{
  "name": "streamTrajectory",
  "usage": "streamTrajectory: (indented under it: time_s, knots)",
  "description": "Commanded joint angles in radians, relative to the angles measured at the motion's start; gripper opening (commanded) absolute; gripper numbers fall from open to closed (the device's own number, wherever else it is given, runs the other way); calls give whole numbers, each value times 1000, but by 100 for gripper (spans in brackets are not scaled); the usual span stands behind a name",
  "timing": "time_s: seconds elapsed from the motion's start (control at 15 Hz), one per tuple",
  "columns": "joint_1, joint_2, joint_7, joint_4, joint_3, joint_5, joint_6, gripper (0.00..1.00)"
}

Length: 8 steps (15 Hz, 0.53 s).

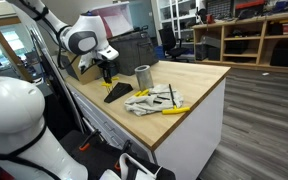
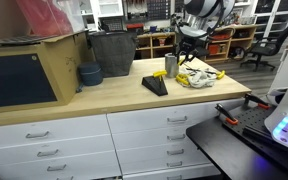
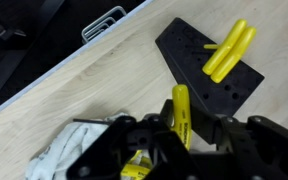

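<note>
In an exterior view my hand (image 1: pixel 106 72) hangs well above the table (image 1: pixel 199 75), off to one side of the black holder (image 1: pixel 119 93). From this angle I cannot tell how the fingers stand. A metal cup (image 1: pixel 142 76) stands just beside the hand, and past it lies a heap of tools and cloth (image 1: pixel 154 100). A black bin (image 1: pixel 134 48) stands behind the hand, near enough that I would mind it on any swing backward.

In the second exterior view the hand shows above the cup (image 2: pixel 171 66), which does not hide it. The holder (image 2: pixel 155 85) lies on the near side and the heap (image 2: pixel 197 76) off to one side. The bin (image 2: pixel 112 52) and a dark blue container (image 2: pixel 89 74) stand close together.

The wrist view settles the grip. The hand (image 3: pixel 184 128) is pinching a yellow-handled tool (image 3: pixel 181 105), whose handle runs out ahead toward the holder (image 3: pixel 209 65). I judge it is held lengthwise so that the handle leads. Two other yellow handles (image 3: pixel 229 52) already sit side by side at the holder and take up space there. A white cloth (image 3: pixel 69 150) lies just beside the hand.
</note>
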Motion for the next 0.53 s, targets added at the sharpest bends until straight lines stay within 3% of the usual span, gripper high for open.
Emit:
streamTrajectory:
  time_s: [0.0, 0.47]
  knots:
    - [-27, 21, 45, 38, 31, 33, 53, 5]
    - [-67, 237, 159, 181, 22, -18, 27, 5]
